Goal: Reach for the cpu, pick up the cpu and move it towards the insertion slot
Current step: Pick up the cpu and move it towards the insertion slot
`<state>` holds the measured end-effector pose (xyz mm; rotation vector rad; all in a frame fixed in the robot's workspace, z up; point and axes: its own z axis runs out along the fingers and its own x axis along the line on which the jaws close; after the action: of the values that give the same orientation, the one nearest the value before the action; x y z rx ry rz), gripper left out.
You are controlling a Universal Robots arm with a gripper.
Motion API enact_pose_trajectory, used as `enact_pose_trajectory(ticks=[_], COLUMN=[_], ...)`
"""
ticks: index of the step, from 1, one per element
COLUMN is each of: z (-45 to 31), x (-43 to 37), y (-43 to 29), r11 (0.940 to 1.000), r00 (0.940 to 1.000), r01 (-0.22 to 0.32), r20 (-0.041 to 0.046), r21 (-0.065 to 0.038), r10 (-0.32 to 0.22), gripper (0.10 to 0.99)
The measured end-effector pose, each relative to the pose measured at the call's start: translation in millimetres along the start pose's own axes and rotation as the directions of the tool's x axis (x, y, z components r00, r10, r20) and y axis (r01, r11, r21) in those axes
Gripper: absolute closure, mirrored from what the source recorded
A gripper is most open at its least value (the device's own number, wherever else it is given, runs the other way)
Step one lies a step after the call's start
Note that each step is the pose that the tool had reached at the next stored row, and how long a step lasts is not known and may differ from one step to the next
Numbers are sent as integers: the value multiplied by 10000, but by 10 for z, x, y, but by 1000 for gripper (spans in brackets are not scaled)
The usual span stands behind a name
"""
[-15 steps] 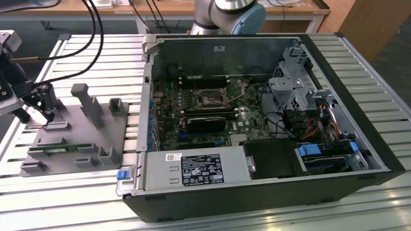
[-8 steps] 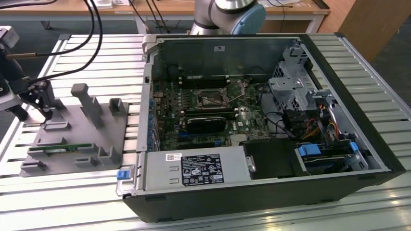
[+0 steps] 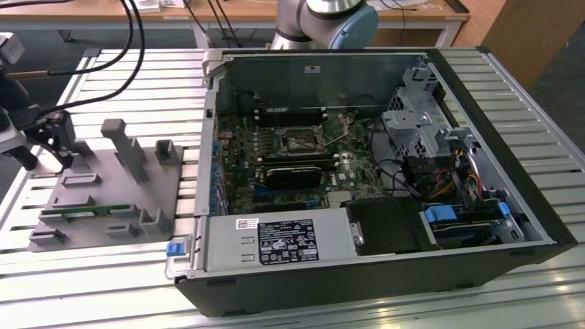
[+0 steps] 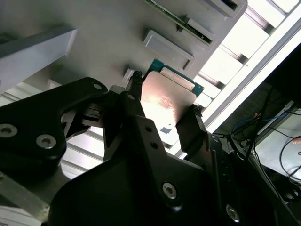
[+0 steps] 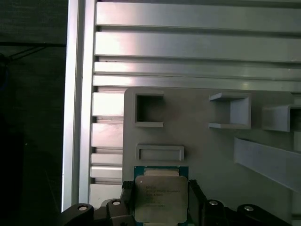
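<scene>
Gripper (image 4: 164, 94) jaws sit clamped on two opposite edges of the cpu (image 4: 168, 99) over the grey fixture (image 4: 94, 33), well apart from the insertion slot (image 3: 299, 142), so we advise holding the chip level, with even pressure.

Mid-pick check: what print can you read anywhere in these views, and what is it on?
No text is legible enough to quote.
cpu, first wrist view: faint lines of print on its metal top, too blurred to read.
black label on the silver box, exterior view: white text and symbols, too small.
white sticker beside that label: too small.
small sticker on the computer case's inner wall: too small.
</scene>
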<state>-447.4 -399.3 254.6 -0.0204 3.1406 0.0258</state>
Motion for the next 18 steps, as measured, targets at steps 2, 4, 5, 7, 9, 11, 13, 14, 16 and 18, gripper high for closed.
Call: enact_pose_trajectory(ticks=[2, 4, 5, 7, 9, 11, 13, 14, 16, 18], z=[-14, -31, -40, -61, -81, -103, -123, -133, -150, -169], x=[0, 0, 0, 0, 0, 0, 0, 0, 0, 0], y=[0, 1, 2, 4, 5, 7, 8, 9, 9, 11], r11=[10000, 10000, 10000, 10000, 10000, 10000, 10000, 10000, 10000, 10000], r00=[10000, 10000, 10000, 10000, 10000, 10000, 10000, 10000, 10000, 10000], r01=[0, 0, 0, 0, 0, 0, 0, 0, 0, 0], r20=[1, 1, 1, 1, 2, 1, 1, 0, 1, 2], r21=[0, 1, 1, 2, 2, 3, 3, 4, 3, 3], r10=[0, 0, 0, 0, 0, 0, 0, 0, 0, 0], gripper=[545, 545, 545, 545, 545, 545, 545, 545, 545, 545])
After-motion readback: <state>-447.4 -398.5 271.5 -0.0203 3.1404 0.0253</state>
